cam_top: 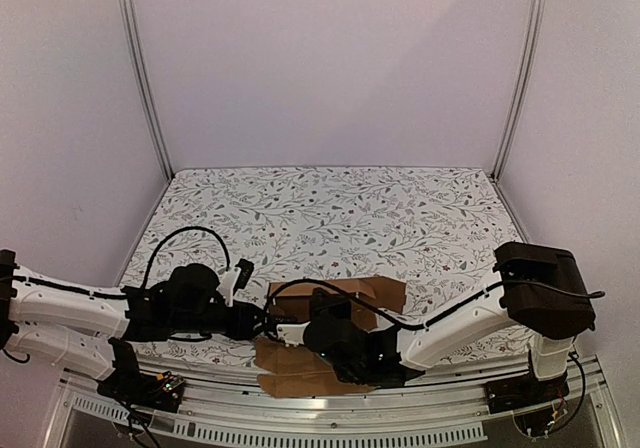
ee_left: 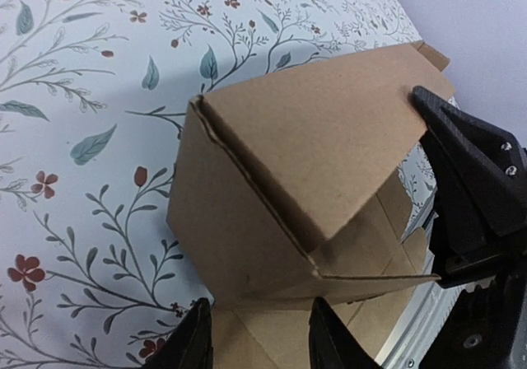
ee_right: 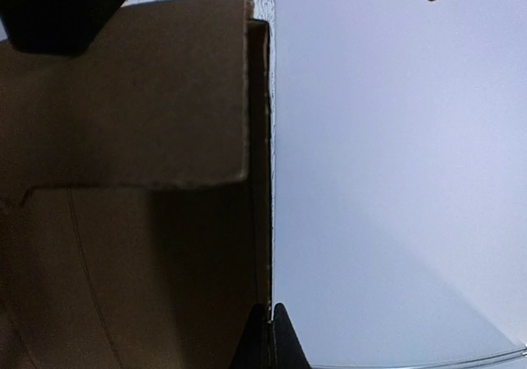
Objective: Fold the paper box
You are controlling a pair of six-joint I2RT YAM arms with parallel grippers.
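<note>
As right gripper (ee_right: 268,340) pinches paper box (ee_left: 296,163): plain brown.

Your overhead view is lit softly and evenly from above, with no glare on the white walls (cam_top: 330,68). The frame posts (cam_top: 142,78) splay toward 11 and 1 o'clock (a wide-lens look). Near 6 o'clock the black arms (cam_top: 190,303) lose detail and throw only faint shadow on the patterned table (cam_top: 330,203).

Your left wrist view is bright and sharp; the paper box (ee_left: 313,138) shades its own inside toward 5 o'clock.

Your right wrist view is poorest: the box sits too close, dim and soft at 9 o'clock, the wall glows at 3 o'clock, and a dark shape (ee_right: 66,11) blurs at 11 o'clock.
</note>
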